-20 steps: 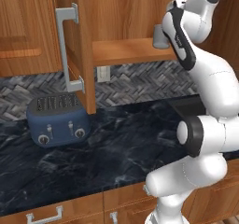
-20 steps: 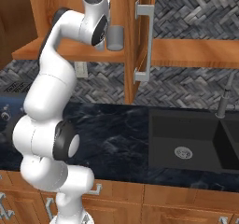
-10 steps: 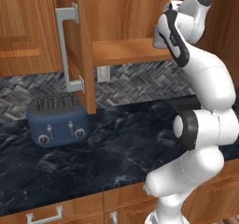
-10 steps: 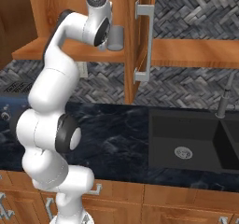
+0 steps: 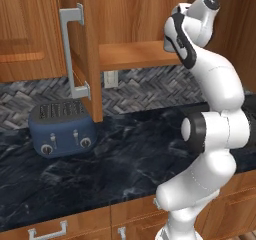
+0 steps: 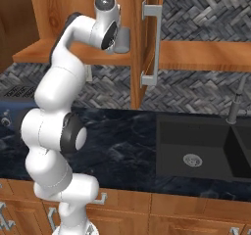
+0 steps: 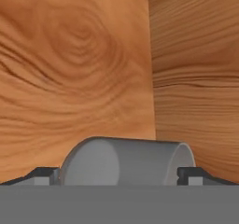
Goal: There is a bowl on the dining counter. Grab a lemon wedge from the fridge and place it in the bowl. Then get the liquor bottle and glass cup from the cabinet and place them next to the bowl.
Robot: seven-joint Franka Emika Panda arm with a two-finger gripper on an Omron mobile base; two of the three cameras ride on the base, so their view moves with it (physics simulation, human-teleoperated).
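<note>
Item: glass cup (image 7: 126, 161) — grey, short, on the cabinet shelf (image 6: 54, 53), lying across the hand view between the two fingers (image 7: 44, 175), one tip on each side.

Fingers: spread wide, nothing held; neither tip visibly touches the cup.

Gripper (image 6: 122, 40): inside the open cabinet, beside the door (image 6: 139, 38).

Step in hand, judged: grasping the cup. Centre it between the tips, close gently and evenly — then withdraw straight, clear of the door.
</note>
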